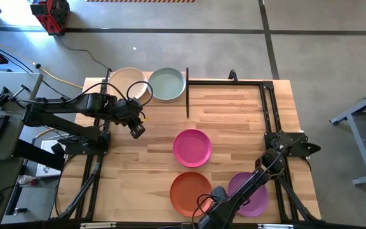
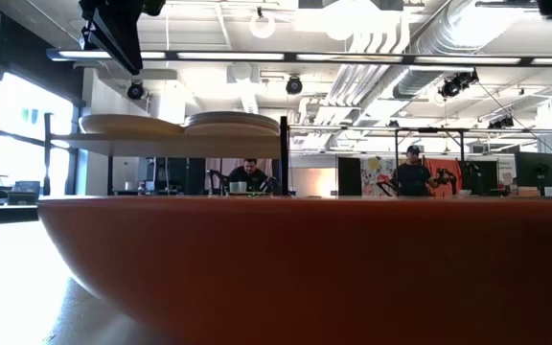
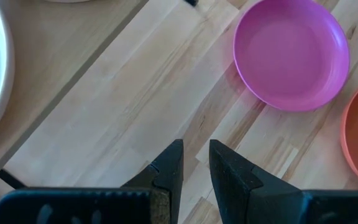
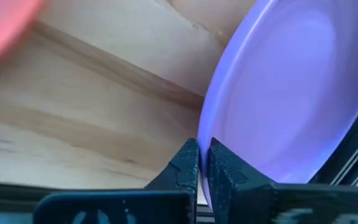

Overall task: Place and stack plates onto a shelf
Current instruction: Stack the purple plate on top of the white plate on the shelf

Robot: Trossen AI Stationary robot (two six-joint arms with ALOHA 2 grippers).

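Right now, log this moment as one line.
shelf: cream and green plates on it | table: magenta, orange, purple | left gripper: empty, nearly shut, above table | right gripper: shut on purple plate rim

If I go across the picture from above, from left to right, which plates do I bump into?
Cream plate → pale green plate → then the magenta plate and orange plate, one above the other at about the same spot → purple plate, last.
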